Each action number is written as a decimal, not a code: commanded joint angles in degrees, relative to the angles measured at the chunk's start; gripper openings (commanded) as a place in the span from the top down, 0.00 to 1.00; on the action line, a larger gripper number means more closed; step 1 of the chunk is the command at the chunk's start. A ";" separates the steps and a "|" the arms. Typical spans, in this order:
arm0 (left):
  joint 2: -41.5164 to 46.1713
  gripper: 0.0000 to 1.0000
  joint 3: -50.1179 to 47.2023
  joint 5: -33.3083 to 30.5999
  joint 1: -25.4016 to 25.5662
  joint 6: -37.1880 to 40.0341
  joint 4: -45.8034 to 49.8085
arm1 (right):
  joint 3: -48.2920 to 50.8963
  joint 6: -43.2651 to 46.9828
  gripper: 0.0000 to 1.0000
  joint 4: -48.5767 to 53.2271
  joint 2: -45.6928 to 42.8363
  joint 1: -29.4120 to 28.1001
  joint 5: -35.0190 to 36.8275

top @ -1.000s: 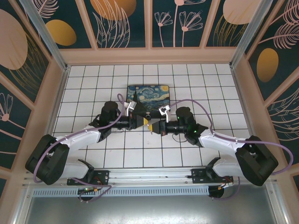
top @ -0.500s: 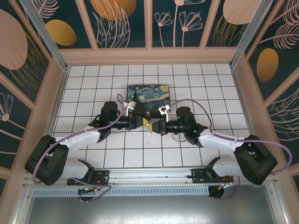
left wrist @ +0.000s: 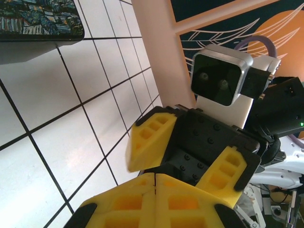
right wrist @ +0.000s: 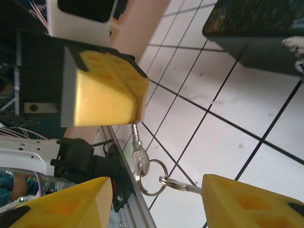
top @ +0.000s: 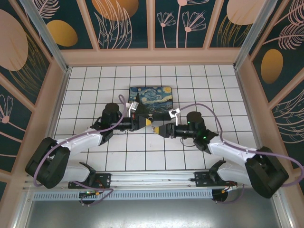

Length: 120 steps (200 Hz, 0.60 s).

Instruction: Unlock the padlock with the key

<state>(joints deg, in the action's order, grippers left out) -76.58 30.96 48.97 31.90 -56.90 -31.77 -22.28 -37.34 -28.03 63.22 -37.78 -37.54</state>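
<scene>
Yellow-padded left gripper: jaws pressed together, pinching a silver key by its blade; ring and second key dangle below | right gripper: jaws spread, holding nothing, facing it | both over white tiled table, near Starry Night-printed block

top: overhead, far | wrists: close, facing each other | shared: tiled table

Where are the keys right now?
In the right wrist view, the keys dangle from the shut left gripper, just ahead of the open right gripper.
</scene>
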 commanded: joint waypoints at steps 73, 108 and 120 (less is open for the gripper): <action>0.61 1.00 -1.41 -3.04 0.25 -8.05 -12.50 | 4.95 -13.82 0.54 -19.15 1.36 0.67 7.03; 0.81 1.00 -1.96 -3.58 0.22 -9.69 -14.19 | 6.37 -16.75 0.56 -27.99 4.11 -1.39 7.59; 0.66 1.00 -1.95 -3.62 0.27 -9.59 -14.20 | 6.20 -16.91 0.56 -28.60 4.39 -2.22 8.30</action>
<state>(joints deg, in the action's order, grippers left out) -76.99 29.56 45.89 31.90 -65.10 -42.06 -16.29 -51.66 -47.66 67.11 -38.30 -31.35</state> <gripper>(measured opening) 0.066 0.443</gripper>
